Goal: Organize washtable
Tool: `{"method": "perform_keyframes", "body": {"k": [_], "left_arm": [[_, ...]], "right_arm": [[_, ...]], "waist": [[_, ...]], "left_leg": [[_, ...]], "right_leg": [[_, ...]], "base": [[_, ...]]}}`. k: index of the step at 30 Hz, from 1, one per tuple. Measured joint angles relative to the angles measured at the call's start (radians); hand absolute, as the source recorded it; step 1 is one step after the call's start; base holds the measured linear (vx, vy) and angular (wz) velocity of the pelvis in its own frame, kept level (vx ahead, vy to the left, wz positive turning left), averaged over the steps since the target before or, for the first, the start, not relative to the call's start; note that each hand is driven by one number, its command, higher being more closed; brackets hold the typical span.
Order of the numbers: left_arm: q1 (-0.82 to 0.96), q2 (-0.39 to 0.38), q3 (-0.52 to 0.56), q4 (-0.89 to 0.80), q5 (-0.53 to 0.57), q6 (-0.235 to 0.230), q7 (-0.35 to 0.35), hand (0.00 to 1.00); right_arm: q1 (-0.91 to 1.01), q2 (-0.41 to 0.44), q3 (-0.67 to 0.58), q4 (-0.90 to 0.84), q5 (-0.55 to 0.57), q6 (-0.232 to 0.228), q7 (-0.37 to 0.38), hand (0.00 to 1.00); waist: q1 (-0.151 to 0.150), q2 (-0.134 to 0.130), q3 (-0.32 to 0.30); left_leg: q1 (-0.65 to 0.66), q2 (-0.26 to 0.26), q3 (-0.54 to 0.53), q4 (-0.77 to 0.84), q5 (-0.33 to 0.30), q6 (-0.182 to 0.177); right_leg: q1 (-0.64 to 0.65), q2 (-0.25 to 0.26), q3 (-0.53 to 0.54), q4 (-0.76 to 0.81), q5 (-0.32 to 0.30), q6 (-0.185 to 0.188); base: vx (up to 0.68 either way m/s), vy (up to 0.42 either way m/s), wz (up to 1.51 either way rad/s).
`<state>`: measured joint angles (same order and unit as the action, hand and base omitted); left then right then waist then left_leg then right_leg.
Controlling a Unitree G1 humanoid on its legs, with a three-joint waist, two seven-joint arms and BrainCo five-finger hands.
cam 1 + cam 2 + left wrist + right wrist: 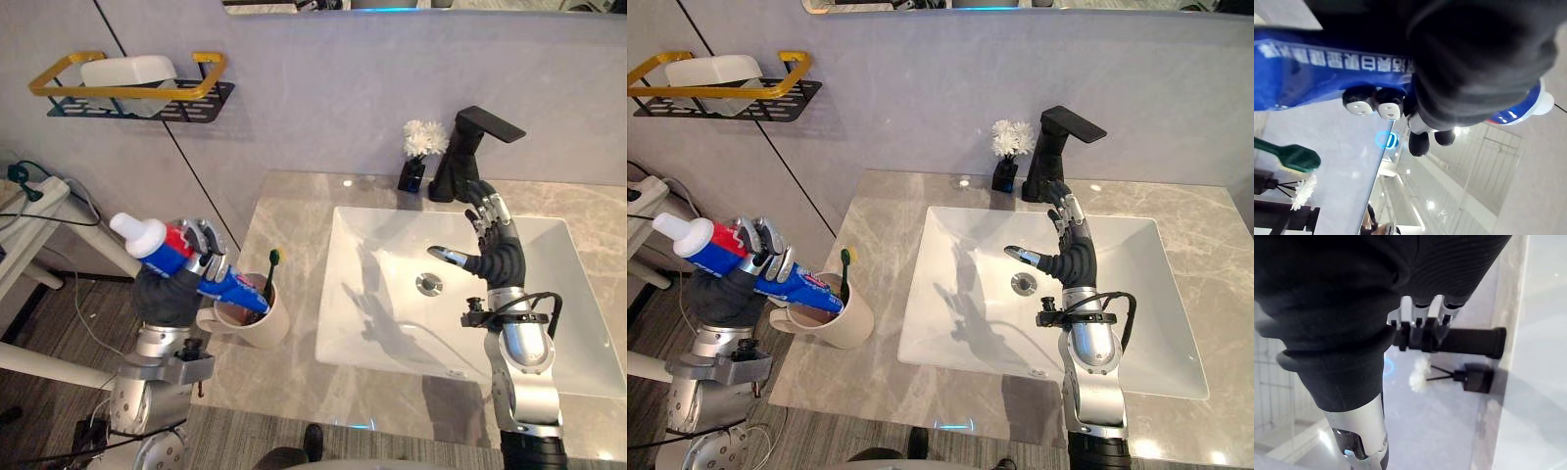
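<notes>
My left hand (186, 269) is shut on a blue, red and white toothpaste tube (176, 257), white cap up and to the left, its lower end dipping into a beige cup (257, 318) on the counter's left edge. A green toothbrush (271, 272) stands in that cup. The blue tube (1327, 73) also runs past the fingers in the left wrist view, with the toothbrush head (1295, 156) beyond. My right hand (495, 245) hovers open above the white sink (392, 323), fingers straight, thumb out.
A black faucet (465, 152) stands behind the sink, with a small black vase of white flowers (419, 147) to its left. A gold-and-black wall shelf (132, 93) holds a white soap dish at upper left. The marble counter (284, 211) drops off just left of the cup.
</notes>
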<state>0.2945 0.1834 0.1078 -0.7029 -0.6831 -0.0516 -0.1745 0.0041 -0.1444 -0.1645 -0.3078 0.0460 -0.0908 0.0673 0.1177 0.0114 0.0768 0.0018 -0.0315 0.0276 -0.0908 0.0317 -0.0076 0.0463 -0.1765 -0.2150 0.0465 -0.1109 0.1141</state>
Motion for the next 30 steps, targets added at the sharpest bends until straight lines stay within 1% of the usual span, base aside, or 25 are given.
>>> {"method": "perform_keyframes", "body": {"k": [10,11,15,20,24,30], "left_arm": [[0.0,-0.02,-0.009,0.004,0.027,0.002,-0.001,1.0],[0.0,-0.02,-0.009,0.004,0.028,0.002,-0.001,0.0],[0.0,-0.021,-0.01,0.004,0.033,0.002,-0.001,0.0],[0.0,-0.021,-0.024,0.004,0.068,0.002,-0.002,0.0],[0.0,-0.02,-0.027,0.003,0.069,0.001,-0.002,0.0],[-0.002,-0.015,-0.021,-0.028,0.071,-0.002,0.0,0.0]], "right_arm": [[-0.003,0.0,-0.003,-0.001,-0.001,0.001,0.003,0.0],[-0.003,0.001,-0.003,-0.001,-0.001,0.001,0.003,0.0],[-0.003,0.012,-0.003,-0.001,-0.004,0.001,0.004,0.0],[-0.003,0.02,-0.001,-0.001,-0.014,0.001,0.007,0.0],[-0.003,0.019,-0.001,-0.001,-0.018,0.001,0.021,0.0],[-0.003,0.019,0.0,-0.001,-0.018,0.001,0.024,0.0]], "waist": [[0.0,-0.003,0.002],[0.0,-0.003,0.002],[0.001,-0.002,0.002],[-0.001,-0.001,0.003],[-0.001,0.001,0.004],[0.0,0.004,0.004]], "left_leg": [[0.0,0.001,0.003,0.0,-0.002,0.002],[0.0,0.001,0.004,0.0,-0.002,0.002],[0.0,0.001,0.008,0.0,-0.003,0.004],[0.004,-0.001,0.017,0.0,-0.005,0.007],[0.006,0.0,0.017,0.0,-0.005,0.007],[0.01,-0.001,0.016,0.0,-0.005,0.007]], "right_leg": [[-0.001,0.001,0.003,-0.001,0.004,-0.002],[-0.001,0.001,0.004,-0.003,0.006,-0.002],[-0.001,0.001,0.015,-0.015,0.016,-0.002],[-0.001,0.0,0.024,-0.015,0.02,-0.001],[0.001,0.0,0.024,-0.015,0.02,-0.001],[0.005,0.0,0.023,-0.015,0.02,-0.001]], "base": [[0.0,0.0,0.0],[0.0,0.003,-0.03],[0.0,0.005,-0.08],[0.0,0.004,-0.05],[0.0,0.0,0.0],[0.0,0.0,0.0]]}}
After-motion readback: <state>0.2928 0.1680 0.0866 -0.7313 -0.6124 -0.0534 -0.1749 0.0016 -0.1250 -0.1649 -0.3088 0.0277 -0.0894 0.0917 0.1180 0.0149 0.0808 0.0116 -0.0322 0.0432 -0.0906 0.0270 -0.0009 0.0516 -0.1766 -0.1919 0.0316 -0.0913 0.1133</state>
